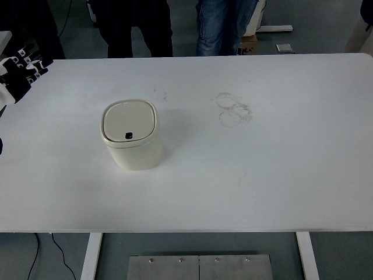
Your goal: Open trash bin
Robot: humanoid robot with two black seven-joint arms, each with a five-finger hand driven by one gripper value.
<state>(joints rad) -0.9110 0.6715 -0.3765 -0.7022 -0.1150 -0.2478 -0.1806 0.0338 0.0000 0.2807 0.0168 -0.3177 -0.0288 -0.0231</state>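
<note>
Trash bin not opened yet

The trash bin [131, 134] sits shut, left of the surface's middle. The left hand [17, 73] is moving by the far left corner, fingers unclear. Next, reach its lid.

Closed trash bin [131, 135] on white tabletop [262, 175], left hand [20, 73] at far left edge.

Bin cream-coloured, rounded-square, upright, left of the tabletop's centre; lid [130, 121] down flat, small dark spot near the lid's front edge. Left hand black with white patches, partly cut off by the picture's edge, over the far left corner, well apart from the bin; finger pose not readable. Faint ring smudges [234, 109] on the surface right of the bin, toward the far side. Several people's legs [224, 26] stand beyond the far edge. Cable [55, 245] hangs below the near edge at left.
</note>
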